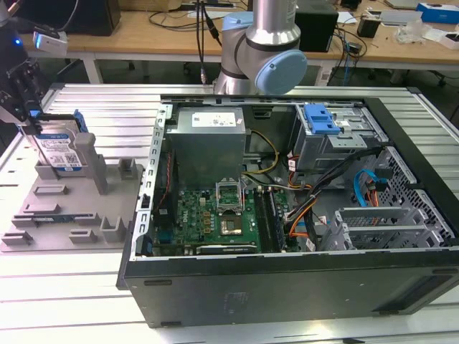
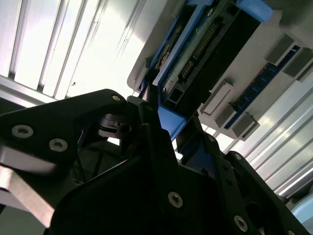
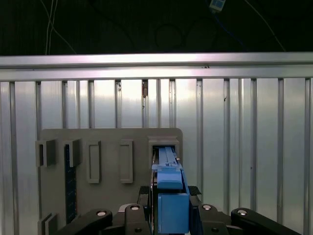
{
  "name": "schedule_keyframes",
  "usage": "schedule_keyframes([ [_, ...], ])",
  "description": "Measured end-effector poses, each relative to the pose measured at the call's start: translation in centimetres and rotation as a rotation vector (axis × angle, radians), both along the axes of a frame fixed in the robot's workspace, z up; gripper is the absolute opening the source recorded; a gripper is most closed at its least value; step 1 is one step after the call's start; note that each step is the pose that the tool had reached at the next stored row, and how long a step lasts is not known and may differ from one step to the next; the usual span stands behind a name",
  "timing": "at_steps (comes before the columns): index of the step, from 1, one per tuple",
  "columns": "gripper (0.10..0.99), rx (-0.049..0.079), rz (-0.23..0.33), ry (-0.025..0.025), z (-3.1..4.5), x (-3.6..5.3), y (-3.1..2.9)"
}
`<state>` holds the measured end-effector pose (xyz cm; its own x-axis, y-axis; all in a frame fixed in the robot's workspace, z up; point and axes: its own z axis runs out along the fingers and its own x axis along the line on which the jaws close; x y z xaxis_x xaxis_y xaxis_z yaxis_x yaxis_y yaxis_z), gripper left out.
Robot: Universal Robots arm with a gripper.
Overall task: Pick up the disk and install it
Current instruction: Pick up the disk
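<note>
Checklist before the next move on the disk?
1. Hand lined up on the disk's blue frame: ok.
2. Disk standing on edge in the grey holder: ok.
3. Firm hold on disk: cannot tell.
4. Computer case open on top: ok.
5. Drive cage has a free bay: cannot tell.

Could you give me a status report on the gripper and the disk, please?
Gripper shut on the disk, at its blue frame. Disk upright in a slot of the grey holder, beside the open computer case. Nothing seen in the way.
</note>
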<state>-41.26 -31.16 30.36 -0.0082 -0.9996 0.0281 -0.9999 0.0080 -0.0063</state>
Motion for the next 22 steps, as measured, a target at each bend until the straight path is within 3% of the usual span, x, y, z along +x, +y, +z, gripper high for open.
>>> schedule_keyframes([
  [2, 0.365, 0.0, -0.001, 0.0001, -0.02, 0.0, -0.02],
  [22, 0.365, 0.0, -0.004, 0.0, -0.12, 0.0, -0.09],
])
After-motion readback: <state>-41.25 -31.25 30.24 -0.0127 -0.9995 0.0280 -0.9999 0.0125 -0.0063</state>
